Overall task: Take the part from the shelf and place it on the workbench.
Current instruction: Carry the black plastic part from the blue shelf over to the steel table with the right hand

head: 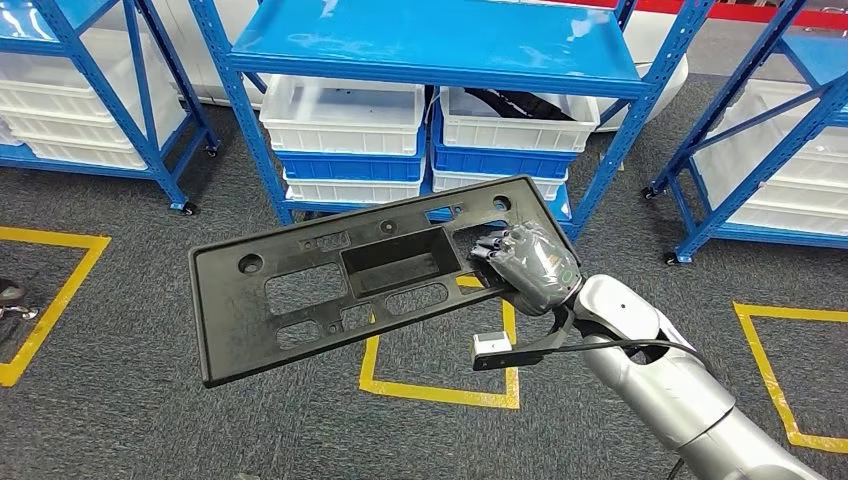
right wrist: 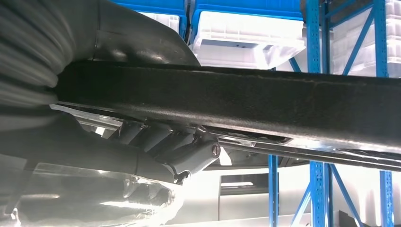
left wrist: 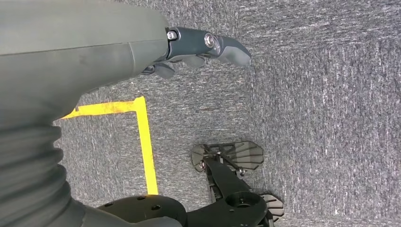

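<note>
The part is a long flat black plastic panel (head: pixel 330 280) with several cut-outs, held in the air in front of the blue shelf (head: pixel 440 45). My right hand (head: pixel 528 265) grips its right end, fingers over the top face. In the right wrist view the panel's edge (right wrist: pixel 265 101) crosses the frame, clamped between the thumb and the fingers (right wrist: pixel 189 156). My left hand (left wrist: pixel 203 47) hangs at my side over the grey carpet, fingers loosely curled, holding nothing.
White and blue bins (head: pixel 345 120) sit on the shelf's lower levels behind the panel. More blue racks (head: pixel 770 130) stand at the left and right. Yellow tape squares (head: pixel 440 390) mark the grey carpet floor.
</note>
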{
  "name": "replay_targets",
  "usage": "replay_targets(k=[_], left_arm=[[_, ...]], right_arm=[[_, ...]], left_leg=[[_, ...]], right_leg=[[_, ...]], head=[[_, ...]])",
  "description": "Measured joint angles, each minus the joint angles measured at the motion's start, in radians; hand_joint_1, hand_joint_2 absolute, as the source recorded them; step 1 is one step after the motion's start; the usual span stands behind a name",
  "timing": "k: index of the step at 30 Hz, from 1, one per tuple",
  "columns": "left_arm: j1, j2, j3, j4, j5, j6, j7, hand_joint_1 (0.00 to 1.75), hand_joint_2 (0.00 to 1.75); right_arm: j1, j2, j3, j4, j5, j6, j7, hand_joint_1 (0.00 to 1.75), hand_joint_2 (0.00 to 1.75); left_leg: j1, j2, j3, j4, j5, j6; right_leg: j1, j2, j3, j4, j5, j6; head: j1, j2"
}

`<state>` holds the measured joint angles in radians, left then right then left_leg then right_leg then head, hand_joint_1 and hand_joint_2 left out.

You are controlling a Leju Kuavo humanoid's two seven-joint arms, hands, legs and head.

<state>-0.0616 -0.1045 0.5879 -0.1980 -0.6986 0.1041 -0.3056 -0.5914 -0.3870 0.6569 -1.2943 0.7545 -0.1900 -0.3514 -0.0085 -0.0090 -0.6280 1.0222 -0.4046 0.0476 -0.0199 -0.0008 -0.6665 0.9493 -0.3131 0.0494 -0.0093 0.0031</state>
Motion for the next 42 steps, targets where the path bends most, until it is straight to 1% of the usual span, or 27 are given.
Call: replay_targets(k=[6, 13, 18, 24, 27, 28, 29, 30, 31, 32, 33, 34, 35, 36, 37, 38, 39, 40, 41, 42], left_arm=[[0.000, 0.000, 0.000, 0.000, -0.004, -0.004, 0.003, 0.00, 1.75], [-0.001, 0.000, 0.000, 0.000, -0.006, -0.011, 0.007, 0.00, 1.75], [-0.001, 0.000, 0.000, 0.000, -0.006, -0.011, 0.008, 0.00, 1.75], [-0.001, 0.001, 0.000, 0.000, -0.009, -0.012, 0.010, 0.00, 1.75], [-0.002, 0.001, 0.000, 0.000, -0.014, -0.012, 0.010, 0.00, 1.75], [-0.002, 0.001, 0.000, 0.000, -0.015, -0.012, 0.010, 0.00, 1.75], [-0.003, 0.001, 0.000, 0.000, -0.016, -0.012, 0.010, 0.00, 1.75], [-0.003, 0.001, 0.000, 0.000, -0.017, -0.013, 0.010, 0.00, 1.75], [-0.004, 0.001, 0.000, 0.000, -0.017, -0.013, 0.010, 0.00, 1.75], [-0.004, 0.001, 0.000, 0.000, -0.018, -0.013, 0.010, 0.00, 1.75], [-0.005, 0.001, 0.001, 0.000, -0.018, -0.013, 0.010, 0.00, 1.75], [-0.005, 0.001, 0.001, 0.000, -0.019, -0.013, 0.010, 0.00, 1.75], [-0.005, 0.001, 0.002, 0.000, -0.019, -0.013, 0.010, 0.00, 1.75], [-0.005, 0.001, 0.004, 0.000, -0.019, -0.013, 0.009, 0.00, 1.75], [-0.005, 0.001, 0.005, 0.000, -0.019, -0.013, 0.009, 0.00, 1.75], [-0.005, 0.001, 0.006, 0.000, -0.020, -0.013, 0.009, 0.00, 1.75], [-0.007, 0.001, 0.007, 0.000, -0.020, -0.013, 0.009, 0.00, 1.75], [-0.008, 0.000, 0.007, -0.001, -0.020, -0.013, 0.008, 0.00, 1.75], [-0.009, 0.000, 0.008, -0.002, -0.020, -0.013, 0.007, 0.00, 1.75], [-0.010, 0.000, 0.008, -0.003, -0.020, -0.013, 0.006, 0.00, 1.75]], right_arm=[[-0.003, 0.000, 0.000, 0.000, 0.002, 0.004, 0.000, 1.66, 1.75], [-0.002, 0.007, 0.000, 0.001, 0.006, 0.006, 0.000, 1.66, 1.75], [-0.002, 0.010, 0.000, 0.001, 0.006, 0.008, 0.000, 1.66, 1.75], [0.006, 0.019, -0.007, 0.001, -0.007, 0.016, 0.005, 1.66, 1.75], [0.007, 0.020, -0.011, 0.001, -0.009, 0.019, 0.006, 1.66, 1.75], [0.008, 0.019, -0.013, 0.001, -0.009, 0.020, 0.006, 1.66, 1.75], [0.009, 0.018, -0.015, 0.001, -0.010, 0.020, 0.006, 1.66, 1.75], [0.010, 0.016, -0.017, 0.001, -0.010, 0.021, 0.006, 1.66, 1.75], [0.011, 0.014, -0.018, 0.001, -0.010, 0.021, 0.006, 1.66, 1.75], [0.011, 0.012, -0.020, 0.001, -0.010, 0.021, 0.007, 1.66, 1.75], [0.012, 0.010, -0.020, 0.001, -0.010, 0.023, 0.007, 1.66, 1.75], [0.014, 0.009, -0.020, 0.002, -0.010, 0.024, 0.008, 1.66, 1.75], [0.015, 0.007, -0.021, 0.003, -0.010, 0.025, 0.009, 1.66, 1.75], [0.016, 0.006, -0.021, 0.004, -0.010, 0.026, 0.009, 1.66, 1.75], [0.017, 0.005, -0.021, 0.005, -0.010, 0.027, 0.009, 1.66, 1.75], [0.015, 0.005, -0.021, 0.006, -0.010, 0.027, 0.009, 1.66, 1.75], [0.011, 0.005, -0.022, 0.006, -0.009, 0.027, 0.009, 1.66, 1.75], [0.005, 0.007, -0.022, 0.006, -0.008, 0.026, 0.009, 1.66, 1.75], [-0.002, 0.010, -0.024, 0.005, -0.008, 0.026, 0.009, 1.66, 1.75], [-0.009, 0.013, -0.025, 0.005, -0.006, 0.025, 0.009, 1.66, 1.75]], left_leg=[[0.000, 0.000, -0.001, 0.000, 0.002, -0.001], [0.002, 0.001, -0.005, 0.000, 0.005, -0.005], [0.002, 0.001, -0.009, 0.000, 0.008, -0.006], [-0.003, 0.000, -0.014, 0.002, 0.008, -0.004], [-0.008, 0.000, -0.013, 0.002, 0.009, 0.003], [-0.009, 0.001, -0.010, 0.000, 0.010, 0.007], [-0.006, 0.004, -0.007, -0.005, 0.016, 0.012], [-0.002, 0.008, -0.006, -0.010, 0.023, 0.017], [0.003, 0.014, -0.009, -0.015, 0.031, 0.022], [0.007, 0.020, -0.014, -0.019, 0.040, 0.025], [0.007, 0.026, -0.021, -0.019, 0.046, 0.027], [0.008, 0.033, -0.030, -0.019, 0.052, 0.027], [0.008, 0.040, -0.039, -0.019, 0.059, 0.026], [0.008, 0.048, -0.050, -0.019, 0.067, 0.024], [0.008, 0.057, -0.060, -0.018, 0.075, 0.021], [0.008, 0.066, -0.070, -0.018, 0.084, 0.017], [0.007, 0.075, -0.077, -0.014, 0.092, 0.011], [0.006, 0.084, -0.082, -0.012, 0.097, 0.004], [0.006, 0.094, -0.084, -0.010, 0.099, -0.004], [0.007, 0.105, -0.082, -0.010, 0.099, -0.013]], right_leg=[[0.001, 0.000, -0.001, 0.000, 0.002, 0.000], [0.002, 0.000, -0.007, 0.000, 0.005, -0.004], [0.002, 0.000, -0.011, 0.001, 0.007, -0.005], [-0.001, 0.000, -0.012, 0.000, 0.014, 0.005], [-0.005, 0.001, -0.010, -0.004, 0.018, 0.012], [-0.006, 0.002, -0.008, -0.007, 0.020, 0.015], [-0.006, 0.003, -0.008, -0.006, 0.020, 0.017], [-0.007, 0.003, -0.014, 0.006, 0.010, 0.016], [-0.007, 0.004, -0.029, 0.039, -0.015, 0.011], [-0.008, 0.004, -0.053, 0.097, -0.054, 0.005], [-0.008, 0.003, -0.081, 0.174, -0.103, -0.002], [-0.008, 0.003, -0.106, 0.254, -0.150, -0.005], [-0.007, 0.003, -0.116, 0.313, -0.185, -0.004], [-0.007, 0.003, -0.103, 0.333, -0.206, 0.000], [-0.006, 0.001, -0.067, 0.311, -0.216, 0.005], [-0.006, -0.007, -0.008, 0.250, -0.217, 0.010], [-0.005, -0.028, 0.056, 0.174, -0.218, 0.010], [-0.002, -0.055, 0.101, 0.113, -0.217, 0.007], [0.002, -0.076, 0.129, 0.073, -0.216, 0.001], [0.006, -0.086, 0.134, 0.059, -0.215, -0.009]], head=[[0.000, 0.000], [0.000, 0.000], [0.000, 0.000], [0.000, 0.000], [-0.001, 0.000], [-0.001, 0.000], [-0.001, 0.000], [-0.001, 0.000], [0.002, 0.000], [0.004, 0.000], [0.006, 0.000], [0.009, 0.000], [0.009, 0.000], [0.009, 0.000], [0.009, 0.000], [0.010, 0.000], [0.010, 0.000], [0.010, 0.000], [0.007, 0.000], [0.006, 0.000]])
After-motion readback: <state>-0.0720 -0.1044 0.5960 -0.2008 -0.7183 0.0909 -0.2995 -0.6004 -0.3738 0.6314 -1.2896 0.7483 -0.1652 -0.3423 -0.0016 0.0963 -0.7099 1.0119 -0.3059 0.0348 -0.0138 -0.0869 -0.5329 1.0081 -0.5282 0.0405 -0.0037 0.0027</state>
